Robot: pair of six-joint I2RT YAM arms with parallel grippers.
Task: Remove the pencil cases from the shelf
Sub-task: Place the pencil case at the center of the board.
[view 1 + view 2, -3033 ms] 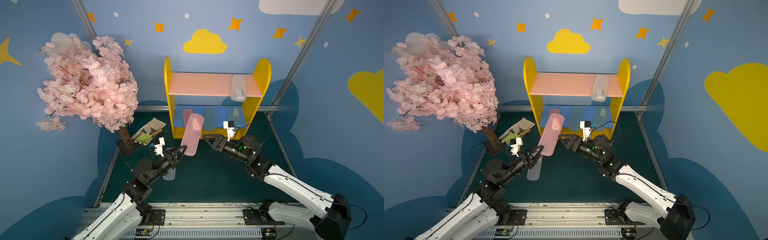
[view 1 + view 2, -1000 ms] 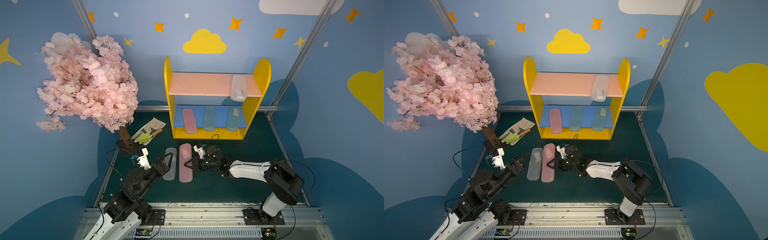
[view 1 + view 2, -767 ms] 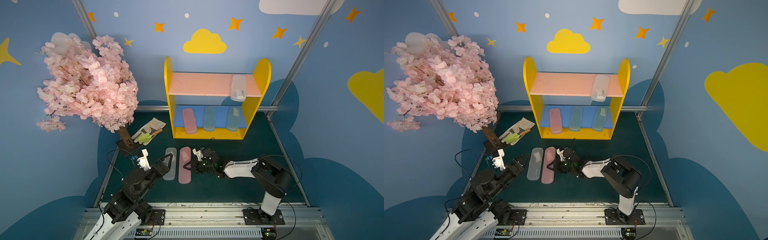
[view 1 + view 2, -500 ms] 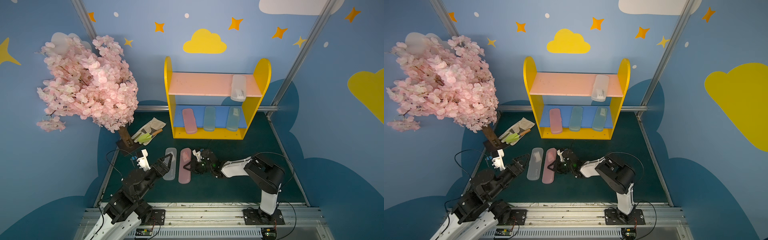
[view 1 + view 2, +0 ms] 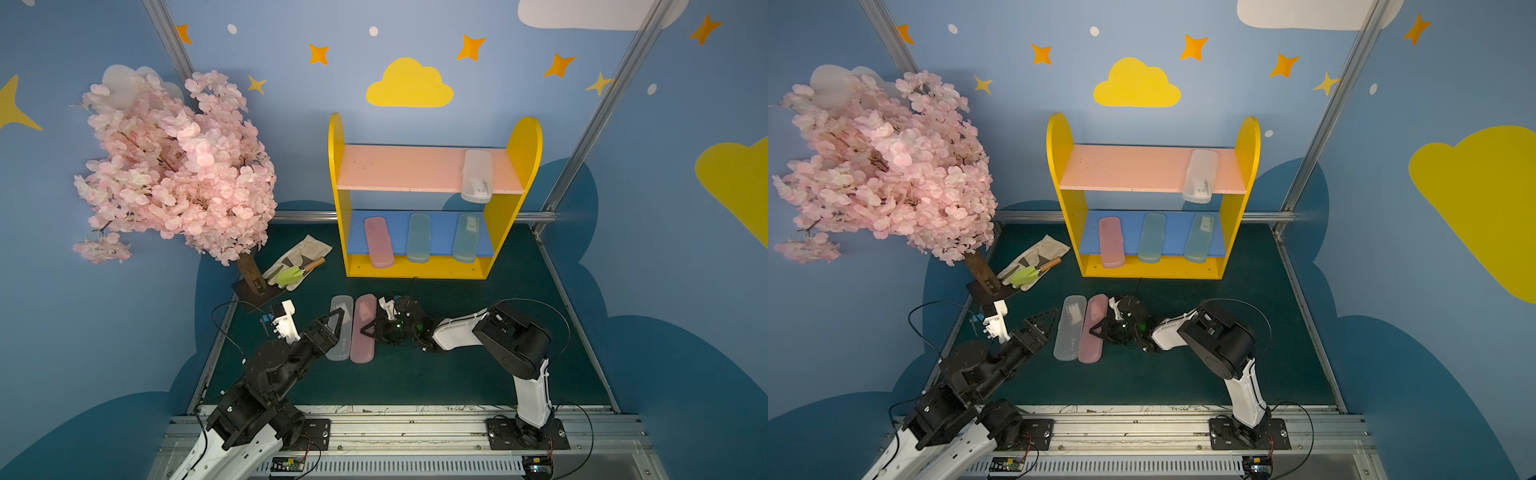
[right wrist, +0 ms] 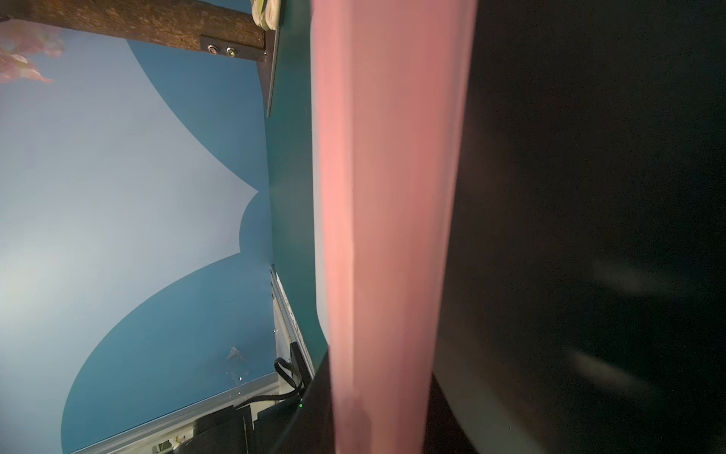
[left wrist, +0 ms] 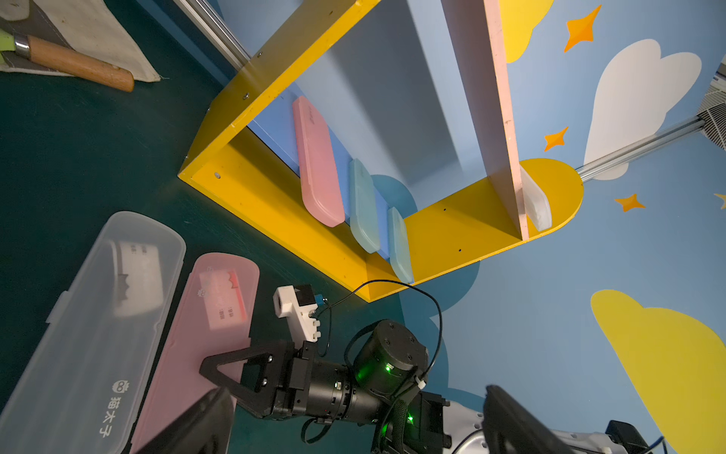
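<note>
Pink pencil case [image 5: 362,353] has landed flat off the shelf [image 5: 337,174], right pincer [image 5: 368,330] clamped on its near edge, left pincer [image 5: 336,320] gaping empty; four remain.

Both top views sit high, well in front of the shelf [image 5: 415,272], pitched down at it; they overlap almost fully. Left wrist cam sits raised near the shelf's front, rolled, looking up across it. Right wrist cam looks along the shelf's front toward the tree trunk [image 6: 137,23], almost against the pink case [image 6: 393,196] lying before the shelf, which every view shows.

Shelf [image 5: 336,166] yellow, pink, blue (mat [image 5: 457,374] dark green).
</note>
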